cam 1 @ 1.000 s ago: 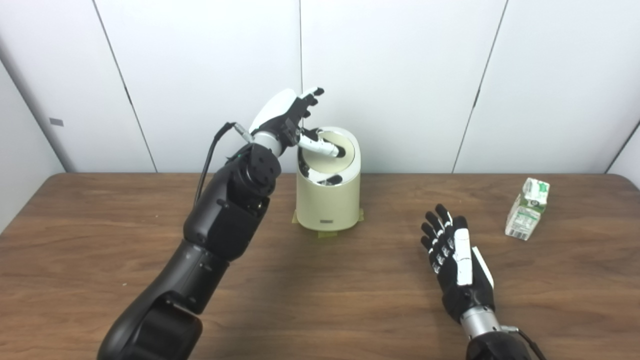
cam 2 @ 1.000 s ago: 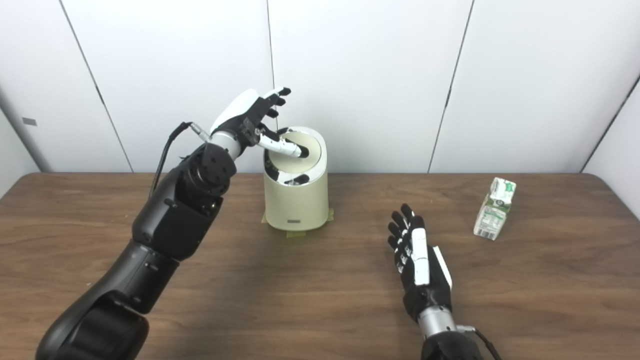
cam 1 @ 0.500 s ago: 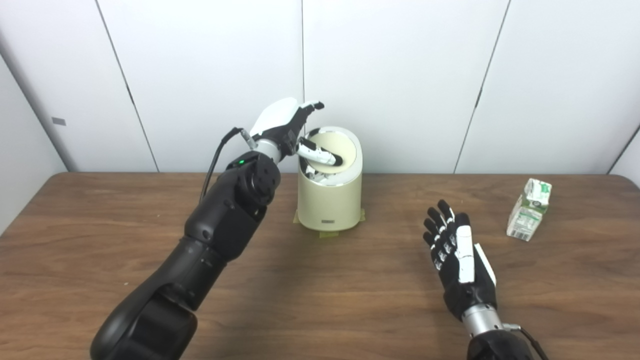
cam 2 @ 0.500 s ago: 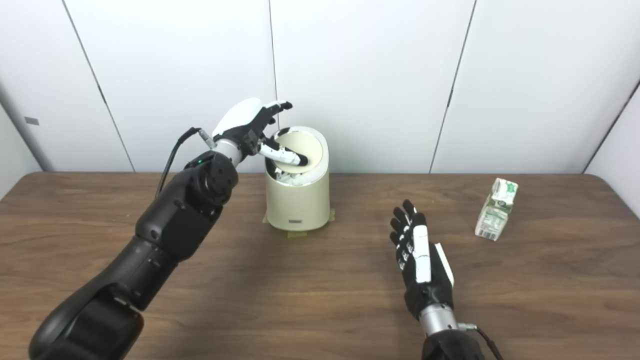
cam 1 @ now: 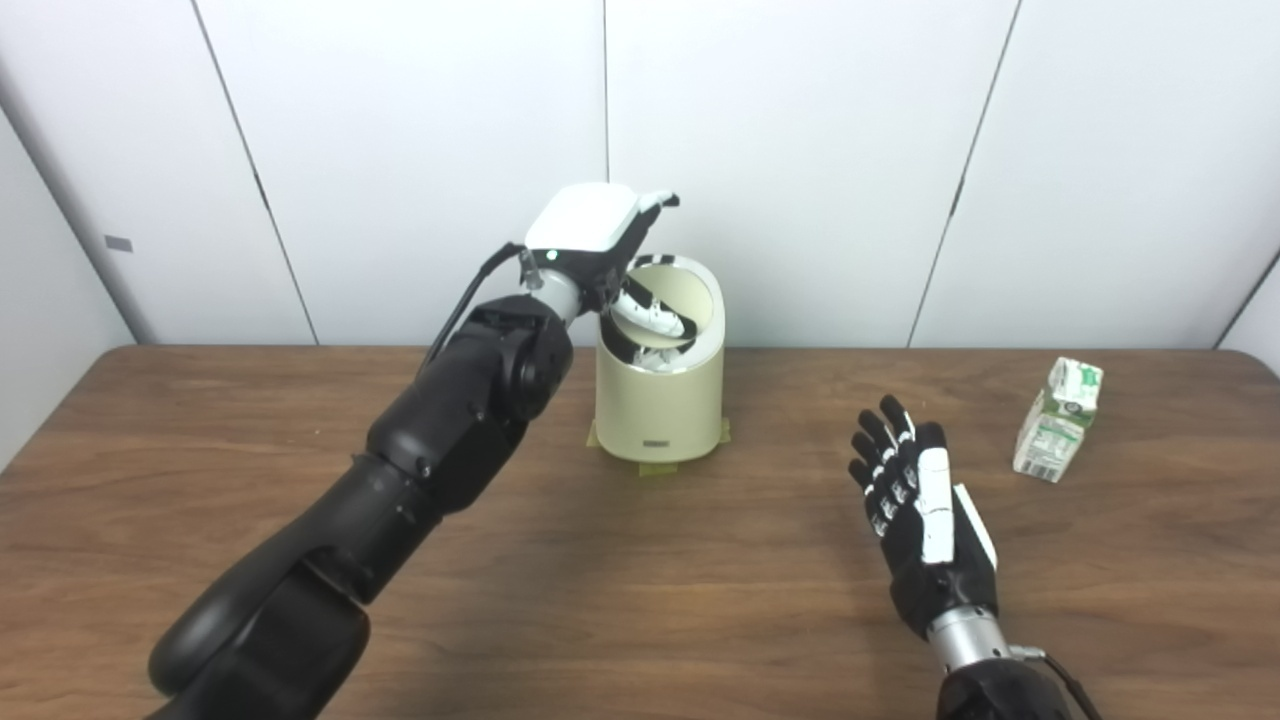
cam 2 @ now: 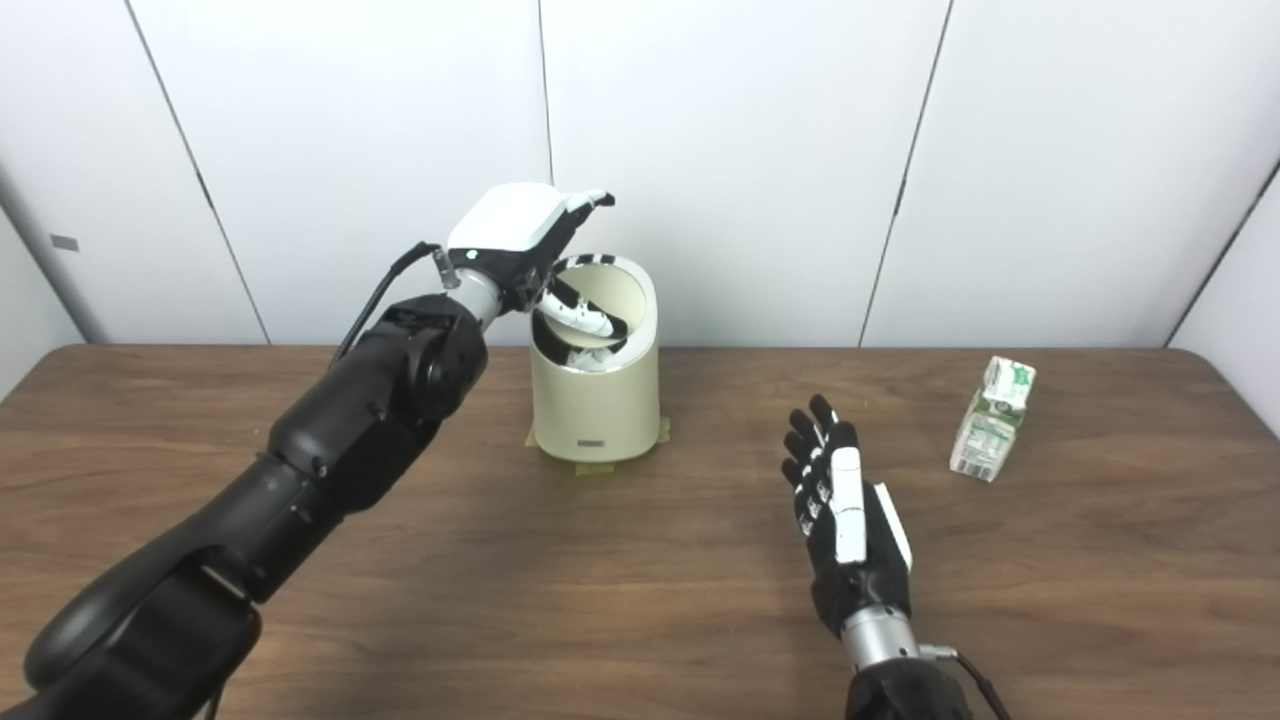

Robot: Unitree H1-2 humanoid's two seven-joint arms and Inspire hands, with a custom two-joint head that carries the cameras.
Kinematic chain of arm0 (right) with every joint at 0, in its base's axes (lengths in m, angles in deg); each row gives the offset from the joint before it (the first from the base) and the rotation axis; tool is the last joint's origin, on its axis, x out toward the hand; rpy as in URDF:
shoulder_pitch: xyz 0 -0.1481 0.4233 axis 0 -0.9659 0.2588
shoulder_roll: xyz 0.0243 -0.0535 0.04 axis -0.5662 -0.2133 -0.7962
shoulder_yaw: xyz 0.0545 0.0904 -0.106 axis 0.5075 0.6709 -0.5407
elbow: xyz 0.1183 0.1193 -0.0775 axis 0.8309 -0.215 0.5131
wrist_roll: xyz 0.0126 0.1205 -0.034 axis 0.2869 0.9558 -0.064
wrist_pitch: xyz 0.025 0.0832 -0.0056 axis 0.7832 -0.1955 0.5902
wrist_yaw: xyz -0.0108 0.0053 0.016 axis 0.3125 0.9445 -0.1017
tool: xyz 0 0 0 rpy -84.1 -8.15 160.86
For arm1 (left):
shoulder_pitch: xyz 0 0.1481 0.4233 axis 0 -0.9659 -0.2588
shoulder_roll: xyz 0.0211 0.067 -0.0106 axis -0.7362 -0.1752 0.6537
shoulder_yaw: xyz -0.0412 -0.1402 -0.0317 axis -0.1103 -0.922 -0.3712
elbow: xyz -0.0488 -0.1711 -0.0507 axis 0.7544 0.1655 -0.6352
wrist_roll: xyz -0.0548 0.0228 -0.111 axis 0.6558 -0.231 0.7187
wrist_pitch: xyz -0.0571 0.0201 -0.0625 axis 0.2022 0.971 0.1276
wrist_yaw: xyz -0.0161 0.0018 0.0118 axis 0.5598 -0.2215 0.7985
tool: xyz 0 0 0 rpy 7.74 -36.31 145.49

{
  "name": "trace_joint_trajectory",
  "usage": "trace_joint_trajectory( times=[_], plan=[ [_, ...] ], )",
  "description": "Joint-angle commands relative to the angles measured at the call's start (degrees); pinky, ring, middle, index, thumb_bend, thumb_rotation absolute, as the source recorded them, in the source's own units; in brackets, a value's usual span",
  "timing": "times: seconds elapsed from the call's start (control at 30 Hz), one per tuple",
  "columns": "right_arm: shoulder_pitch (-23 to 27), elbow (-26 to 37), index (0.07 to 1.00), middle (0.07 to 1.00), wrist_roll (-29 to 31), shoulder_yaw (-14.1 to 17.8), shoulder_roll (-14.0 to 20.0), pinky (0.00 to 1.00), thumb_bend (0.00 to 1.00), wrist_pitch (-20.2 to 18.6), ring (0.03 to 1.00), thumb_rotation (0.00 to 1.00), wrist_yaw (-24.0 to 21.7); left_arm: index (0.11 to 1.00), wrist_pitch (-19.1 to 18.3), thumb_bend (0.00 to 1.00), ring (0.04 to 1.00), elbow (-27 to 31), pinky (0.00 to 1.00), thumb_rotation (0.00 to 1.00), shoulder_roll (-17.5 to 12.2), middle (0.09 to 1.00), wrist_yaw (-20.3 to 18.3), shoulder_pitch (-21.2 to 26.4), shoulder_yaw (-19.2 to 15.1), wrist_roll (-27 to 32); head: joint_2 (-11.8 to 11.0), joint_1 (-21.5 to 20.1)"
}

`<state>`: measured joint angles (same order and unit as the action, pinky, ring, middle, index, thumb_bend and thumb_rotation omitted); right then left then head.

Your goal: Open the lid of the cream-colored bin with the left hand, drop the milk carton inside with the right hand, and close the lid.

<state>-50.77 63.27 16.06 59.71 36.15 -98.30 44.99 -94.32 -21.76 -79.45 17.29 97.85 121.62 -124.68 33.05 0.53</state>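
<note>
The cream-colored bin point(cam 1: 660, 400) stands at the back middle of the wooden table. Its round lid point(cam 1: 695, 290) is pushed down into the bin by my left thumb. My left hand point(cam 1: 590, 225) hovers palm down over the bin's left rim, fingers spread, its thumb reaching down inside against the lid. It grips nothing. The green and white milk carton point(cam 1: 1058, 420) stands upright at the far right, with nothing touching it. My right hand point(cam 1: 915, 500) is open above the table, palm facing left, well left of the carton.
Yellow tape patches point(cam 1: 655, 465) stick out from under the bin's base. White wall panels point(cam 1: 800, 150) rise right behind the bin. The table's right edge point(cam 2: 1235, 410) runs just past the carton.
My left hand has turned palm down and shifted right over the bin. The lid has tipped further down, opening the bin wider. The right hand and the carton have stayed put.
</note>
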Motion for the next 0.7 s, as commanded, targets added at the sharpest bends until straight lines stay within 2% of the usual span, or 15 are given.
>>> trace_joint_trajectory(
  times=[0.0, 0.17, 0.57, 0.67],
  plan=[
    [1.81, 1.59, 0.999, 0.966, 0.47, 0.26, 0.23, 0.98, 0.65, 1.97, 0.974, 1.00, -0.68, 0.940, -0.08, 0.95, 0.858, -0.27, 0.75, 0.00, -1.19, 0.926, -1.55, 1.83, 1.24, -2.92, 0.05, 0.01],
    [1.90, 0.91, 0.998, 0.968, 0.77, 0.41, 0.40, 0.98, 0.66, 2.47, 0.977, 1.00, -0.93, 0.931, -0.29, 0.94, 0.866, -0.12, 0.79, 0.00, -1.50, 0.926, -3.70, 2.26, 1.22, -3.81, -0.24, 0.19],
    [2.34, -0.15, 1.000, 0.968, 1.20, 0.53, 0.52, 0.98, 0.66, 3.34, 0.978, 1.00, -1.62, 0.917, -1.55, 0.94, 0.864, -0.55, 0.75, 0.00, -2.43, 0.910, -4.43, 3.36, 0.33, -6.12, -0.66, 0.59],
    [2.25, -0.15, 1.000, 0.968, 1.06, 0.47, 0.57, 0.98, 0.65, 3.55, 0.977, 1.00, -1.69, 0.921, -1.87, 0.92, 0.879, -0.35, 0.78, 0.00, -2.89, 0.913, -4.86, 3.55, 0.21, -6.43, -0.50, 0.84]
  ],
)
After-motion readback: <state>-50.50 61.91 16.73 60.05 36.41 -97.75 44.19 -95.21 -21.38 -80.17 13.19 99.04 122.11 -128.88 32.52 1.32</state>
